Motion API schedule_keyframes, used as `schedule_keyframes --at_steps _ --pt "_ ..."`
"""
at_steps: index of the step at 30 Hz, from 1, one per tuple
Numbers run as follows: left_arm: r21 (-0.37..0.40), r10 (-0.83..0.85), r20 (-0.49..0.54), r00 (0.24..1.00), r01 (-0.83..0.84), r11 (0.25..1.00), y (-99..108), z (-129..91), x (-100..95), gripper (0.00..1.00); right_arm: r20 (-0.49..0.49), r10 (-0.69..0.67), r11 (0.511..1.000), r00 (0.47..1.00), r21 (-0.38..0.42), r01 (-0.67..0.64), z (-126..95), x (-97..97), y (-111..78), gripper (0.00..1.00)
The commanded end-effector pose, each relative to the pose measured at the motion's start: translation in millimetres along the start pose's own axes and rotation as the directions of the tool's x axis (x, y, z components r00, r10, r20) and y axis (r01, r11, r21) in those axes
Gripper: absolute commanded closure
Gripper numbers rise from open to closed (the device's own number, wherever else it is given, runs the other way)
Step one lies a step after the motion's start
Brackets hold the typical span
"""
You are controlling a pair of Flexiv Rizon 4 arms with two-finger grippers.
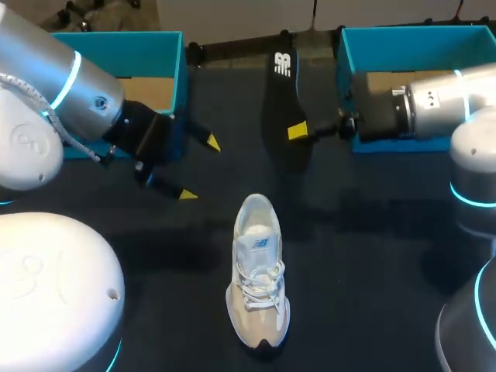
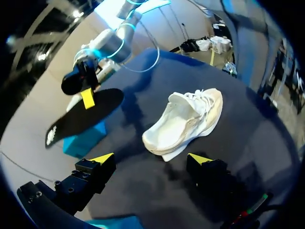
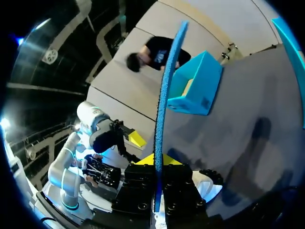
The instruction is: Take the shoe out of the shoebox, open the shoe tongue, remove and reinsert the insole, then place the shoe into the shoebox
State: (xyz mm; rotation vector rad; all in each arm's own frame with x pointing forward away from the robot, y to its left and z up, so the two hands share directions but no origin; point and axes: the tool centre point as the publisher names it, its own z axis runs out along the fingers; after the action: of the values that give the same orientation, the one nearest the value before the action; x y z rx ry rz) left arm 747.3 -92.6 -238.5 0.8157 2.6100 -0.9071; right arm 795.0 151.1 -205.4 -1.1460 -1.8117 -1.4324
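A white and beige sneaker [image 1: 258,273] lies on the dark table near the front middle, its tongue lying in place; it also lies ahead of the left gripper [image 2: 148,160]. The black insole [image 1: 282,108] is held above the table at the back middle, my right gripper [image 1: 299,131] shut on its edge. In the right wrist view the insole [image 3: 164,86] stands edge-on between the shut gripper [image 3: 156,161] and runs up ahead of it. My left gripper [image 1: 200,168] hovers open left of the shoe, holding nothing. The insole [image 2: 83,117] hangs from the right gripper [image 2: 87,98] in the left wrist view.
A teal shoebox [image 1: 147,46] stands at the back left behind my left arm, and another teal box [image 1: 364,46] at the back right behind my right arm. The left box [image 3: 195,86] shows beyond the insole in the right wrist view.
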Motion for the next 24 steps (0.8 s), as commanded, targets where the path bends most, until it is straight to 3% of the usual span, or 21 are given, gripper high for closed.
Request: schedule_keyframes --at_steps 1,12,16,24 --pt "-0.172 -0.274 -0.199 0.941 0.242 0.955 -0.7 7.0 -7.0 0.0 -0.012 -0.001 0.999 1.0 -0.042 0.0 6.2 -5.7 -10.8 1.0" --pt "-0.172 -0.274 -0.199 0.941 0.242 0.955 -0.7 7.0 -7.0 0.0 -0.005 -0.013 0.999 1.0 -0.045 0.012 12.0 -7.3 -12.9 1.0" --pt "-0.229 -0.382 -0.223 0.897 0.332 0.915 5.1 15.9 5.4 0.0 -0.009 -0.078 0.996 0.997 -0.055 0.077 26.4 -17.6 -28.2 1.0" --pt "-0.237 -0.406 -0.252 0.878 0.351 0.906 11.0 29.5 26.7 0.0 -0.025 -0.137 0.986 0.99 -0.095 0.134 41.0 -25.3 -42.2 1.0"
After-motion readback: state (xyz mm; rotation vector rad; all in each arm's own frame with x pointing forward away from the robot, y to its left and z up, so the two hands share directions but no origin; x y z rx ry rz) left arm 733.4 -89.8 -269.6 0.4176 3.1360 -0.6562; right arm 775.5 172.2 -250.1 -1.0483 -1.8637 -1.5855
